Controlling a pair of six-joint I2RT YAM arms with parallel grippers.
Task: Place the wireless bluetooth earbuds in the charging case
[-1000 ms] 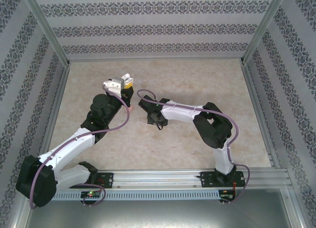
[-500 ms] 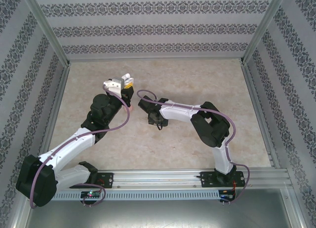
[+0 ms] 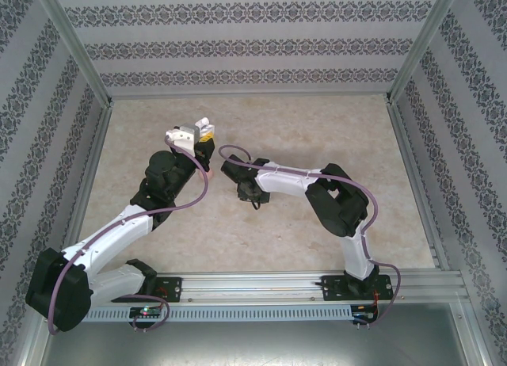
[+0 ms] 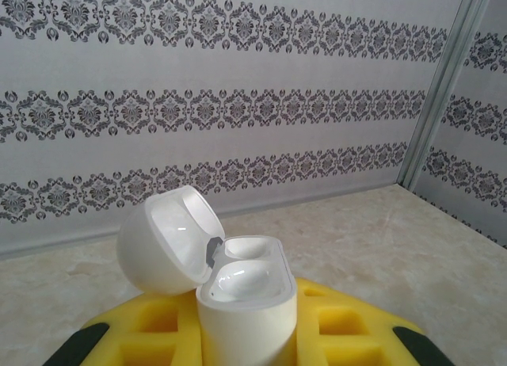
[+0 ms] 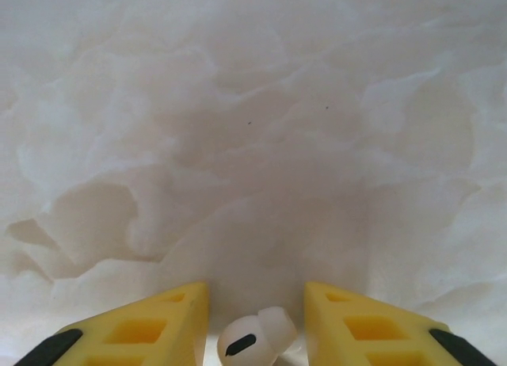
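Your table (image 3: 317,128) is a pale, cream, marble-look sheet, matt and mottled, bare over most of its area. Three walls (image 3: 253,41) close it in at the back and both sides, papered white with horizontal bands of dark damask pattern. Two metal posts (image 3: 75,45) run up the back corners, and a slotted metal rail (image 3: 261,285) crosses the near edge, carrying both arm bases.

Count what you have: two arms (image 3: 119,231), black and white, each trailing one purple cable (image 3: 198,193), so two cables. There is one charging case (image 4: 245,303) and one earbud (image 5: 255,338).

Your left hand (image 3: 203,133) is raised above the table left of centre, its yellow fingers clenched on the lower body of the white charging case. The case stands upright, with its rounded lid (image 4: 166,239) hinged back to the left and its two wells facing up. The far well looks hollow. The near one holds a glossy white shape, and you cannot tell whether that is a seated bud or just the moulding.

Your right hand (image 5: 257,326) is down near the middle of the table, close to the left hand, pointing at the surface. The white earbud lies on the table between its two yellow fingers, dark slot uppermost, with a thin sliver of table showing on either side. The fingers flank the bud but do not pinch it yet; this hand is closing.
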